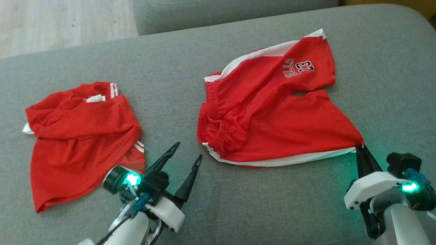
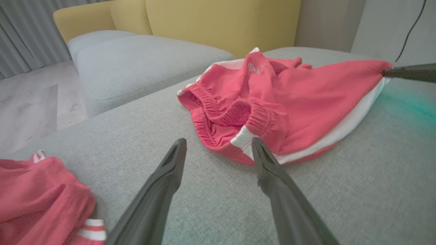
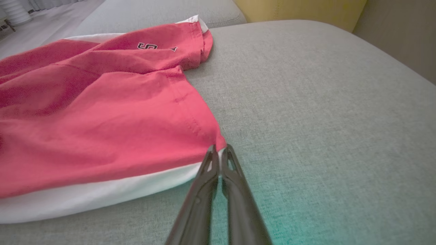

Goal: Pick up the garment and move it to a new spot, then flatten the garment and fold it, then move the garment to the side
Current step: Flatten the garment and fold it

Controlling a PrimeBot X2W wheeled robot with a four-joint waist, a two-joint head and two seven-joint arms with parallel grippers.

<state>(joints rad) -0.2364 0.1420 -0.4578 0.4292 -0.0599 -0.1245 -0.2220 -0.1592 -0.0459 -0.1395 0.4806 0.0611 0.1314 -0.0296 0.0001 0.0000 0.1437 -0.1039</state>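
Note:
The garment point(image 1: 272, 112) is a pair of red shorts with white side stripes and a "23" print, spread on the grey sofa cushion point(image 1: 211, 211). My right gripper point(image 1: 360, 147) is shut on the garment point(image 3: 102, 119) at its near right leg corner, as the right wrist view shows at the gripper point(image 3: 219, 149). My left gripper point(image 1: 188, 151) is open, fingers apart just short of the waistband end of the garment point(image 2: 272, 98); in the left wrist view the gripper point(image 2: 218, 144) has nothing between its fingers.
A second red garment point(image 1: 78, 143) lies crumpled at the left of the cushion, beside my left arm. Another grey cushion point(image 2: 136, 64) and a yellow sofa back point(image 2: 221, 23) stand behind. Wooden floor point(image 1: 61, 23) shows at the far left.

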